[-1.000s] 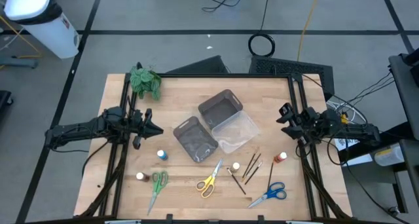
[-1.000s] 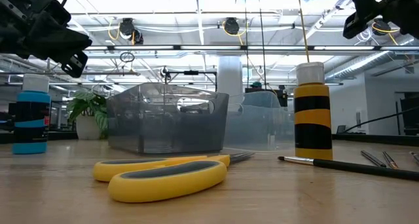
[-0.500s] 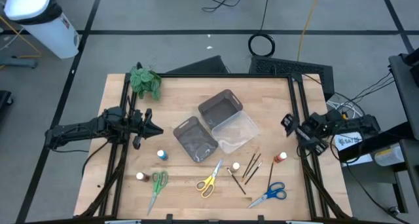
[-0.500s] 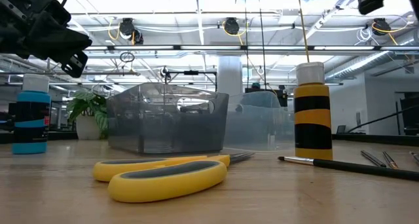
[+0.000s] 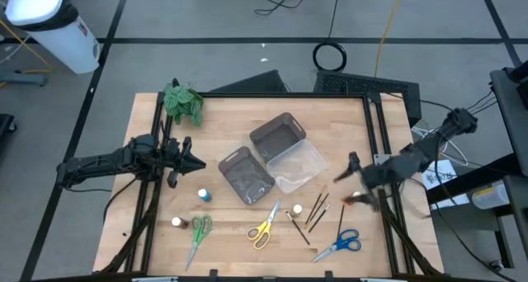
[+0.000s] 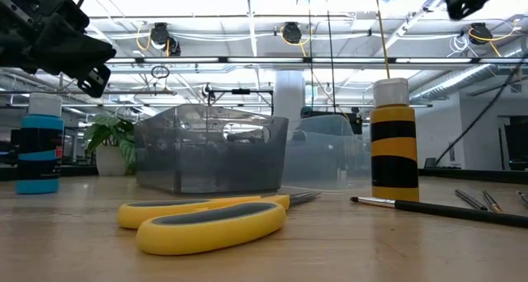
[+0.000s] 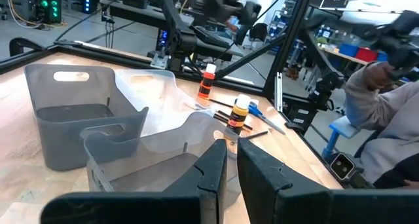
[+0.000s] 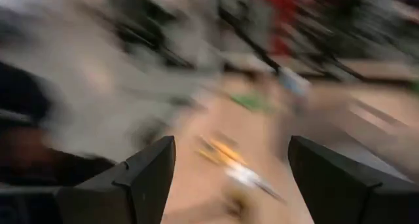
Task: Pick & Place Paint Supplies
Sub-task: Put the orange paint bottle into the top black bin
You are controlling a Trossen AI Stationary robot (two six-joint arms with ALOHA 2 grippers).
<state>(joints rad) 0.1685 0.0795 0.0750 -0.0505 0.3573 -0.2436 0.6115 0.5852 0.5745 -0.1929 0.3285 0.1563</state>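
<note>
From above, right side: we see the right gripper (image 5: 353,183) blurred over the table's right part, just beside the white-capped red bottle (image 5: 353,199) and the brushes (image 5: 316,210); blue scissors (image 5: 340,243) lie nearer the front edge.
From above, left side: the left gripper (image 5: 196,163) waits over the table's left part, above the white-capped blue bottle (image 5: 203,195); green scissors (image 5: 198,233) and yellow scissors (image 5: 264,227) lie near the front.
Low view: we see the yellow scissors (image 6: 202,219) flat before the grey tray (image 6: 210,150).
Left wrist: its fingers (image 7: 209,178) sit almost together, empty.
Right wrist: fingers (image 8: 147,171) spread wide, holding nothing.
</note>
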